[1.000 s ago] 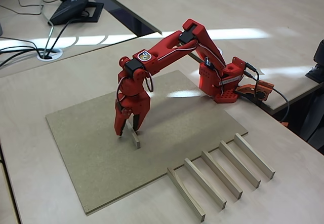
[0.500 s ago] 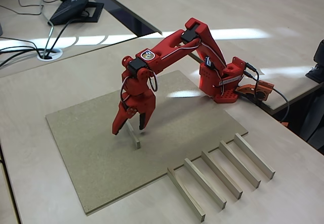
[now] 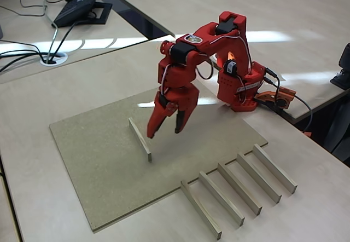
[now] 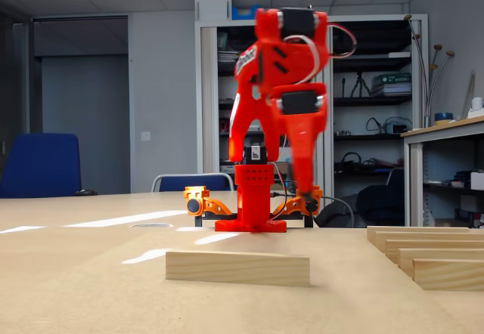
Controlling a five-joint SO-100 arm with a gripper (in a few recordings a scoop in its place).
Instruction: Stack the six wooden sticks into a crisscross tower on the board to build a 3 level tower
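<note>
One wooden stick [image 3: 140,138] stands on its long edge on the board [image 3: 98,182], near its middle, running from back left to front right. In the low fixed view the same stick [image 4: 237,268] stands broadside on the board [image 4: 91,296]. My red gripper [image 3: 164,133] hangs open and empty above the board, a little right of the stick and clear of it. The low fixed view has the gripper [image 4: 271,174] raised behind the stick. Several more sticks [image 3: 239,187] lie side by side on the pale table off the board's front right corner, and their ends [image 4: 431,255] line the right edge.
The arm's base [image 3: 240,91] stands at the board's back right corner with cables trailing right. A desk phone [image 3: 82,4] and cables [image 3: 33,50] sit on the far left table. A gap between tables runs behind the board.
The gripper opened around the stick, let it go, then rose and swung right, back toward the base. The stick stays on edge on the board.
</note>
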